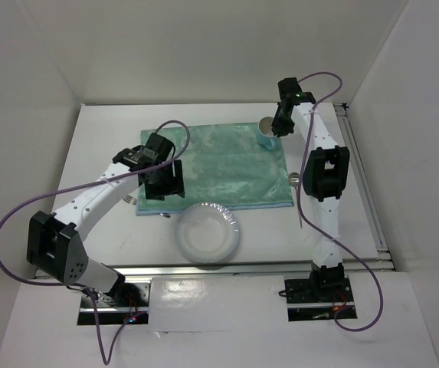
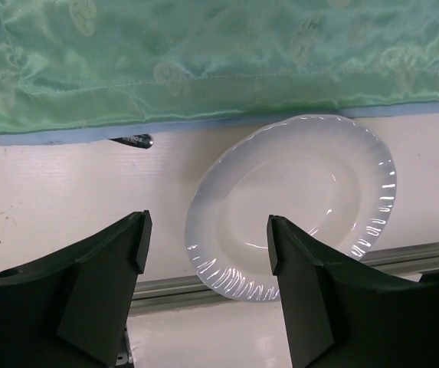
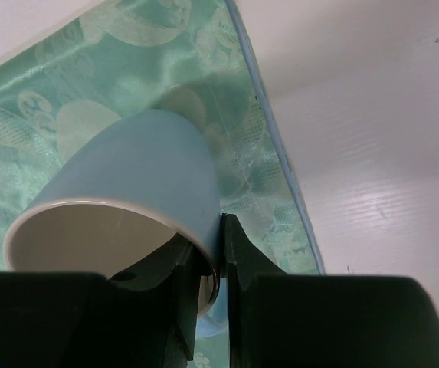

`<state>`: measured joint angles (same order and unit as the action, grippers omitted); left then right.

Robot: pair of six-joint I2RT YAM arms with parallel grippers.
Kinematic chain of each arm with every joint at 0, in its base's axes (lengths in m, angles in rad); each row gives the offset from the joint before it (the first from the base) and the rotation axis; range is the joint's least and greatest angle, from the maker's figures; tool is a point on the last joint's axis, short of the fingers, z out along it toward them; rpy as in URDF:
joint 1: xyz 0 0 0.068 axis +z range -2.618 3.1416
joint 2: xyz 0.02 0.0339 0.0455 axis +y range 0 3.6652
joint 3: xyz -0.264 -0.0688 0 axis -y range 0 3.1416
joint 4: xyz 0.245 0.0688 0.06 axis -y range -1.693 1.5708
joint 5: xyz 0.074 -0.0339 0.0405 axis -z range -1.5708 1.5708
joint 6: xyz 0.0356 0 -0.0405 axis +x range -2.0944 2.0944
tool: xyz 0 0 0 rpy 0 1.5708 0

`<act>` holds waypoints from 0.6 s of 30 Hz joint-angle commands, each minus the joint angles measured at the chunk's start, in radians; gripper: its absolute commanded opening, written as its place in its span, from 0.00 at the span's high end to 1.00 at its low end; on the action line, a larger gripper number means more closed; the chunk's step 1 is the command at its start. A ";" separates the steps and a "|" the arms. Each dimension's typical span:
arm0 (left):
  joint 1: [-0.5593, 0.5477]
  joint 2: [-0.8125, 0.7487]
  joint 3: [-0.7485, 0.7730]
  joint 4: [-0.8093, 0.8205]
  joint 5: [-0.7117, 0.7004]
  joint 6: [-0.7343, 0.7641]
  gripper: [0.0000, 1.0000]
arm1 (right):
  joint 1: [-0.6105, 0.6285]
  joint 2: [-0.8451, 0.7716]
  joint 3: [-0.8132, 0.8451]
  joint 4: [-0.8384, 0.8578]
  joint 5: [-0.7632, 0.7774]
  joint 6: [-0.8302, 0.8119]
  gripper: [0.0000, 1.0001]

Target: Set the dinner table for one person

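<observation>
The white dinner table [image 1: 104,153] carries a green-teal cloth mat [image 1: 219,165]. A white fluted plate [image 1: 208,232] lies on the table in front of the mat. My left gripper [image 1: 162,182] hovers over the mat's front left edge, open and empty. In the left wrist view its right finger overlaps the plate [image 2: 296,199]. My right gripper [image 1: 274,132] is shut on the wall of a light blue cup [image 1: 267,141] at the mat's far right corner. In the right wrist view one finger is inside the cup [image 3: 127,192] and one outside, and the cup tilts over the mat [image 3: 265,176].
A metal utensil tip [image 2: 131,140] pokes out from under the mat's front left edge. Another utensil [image 1: 294,180] lies on the table right of the mat. A metal rail [image 1: 265,268] runs along the near edge. White walls enclose the table.
</observation>
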<state>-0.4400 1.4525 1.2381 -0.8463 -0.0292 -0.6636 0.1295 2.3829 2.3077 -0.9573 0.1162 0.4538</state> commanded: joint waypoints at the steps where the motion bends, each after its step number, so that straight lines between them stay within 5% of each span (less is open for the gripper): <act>1: -0.011 0.014 0.018 0.023 -0.006 -0.027 0.21 | -0.013 0.007 0.062 0.054 -0.015 -0.001 1.00; 9: -0.038 0.005 -0.066 0.023 0.012 -0.071 0.18 | -0.013 0.047 0.053 0.063 -0.045 0.008 0.97; 12: -0.039 -0.007 -0.126 0.032 0.022 -0.082 0.08 | -0.013 0.036 0.053 0.083 -0.067 0.008 0.77; 13: -0.048 -0.020 -0.141 0.044 0.035 -0.082 0.06 | -0.013 0.036 0.053 0.083 -0.067 0.008 0.59; 18: -0.048 -0.046 -0.233 0.110 0.086 -0.091 0.03 | -0.013 -0.013 0.053 0.117 -0.113 0.008 0.45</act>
<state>-0.4831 1.4475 1.0336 -0.7918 0.0113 -0.7326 0.1215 2.4191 2.3123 -0.8959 0.0418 0.4603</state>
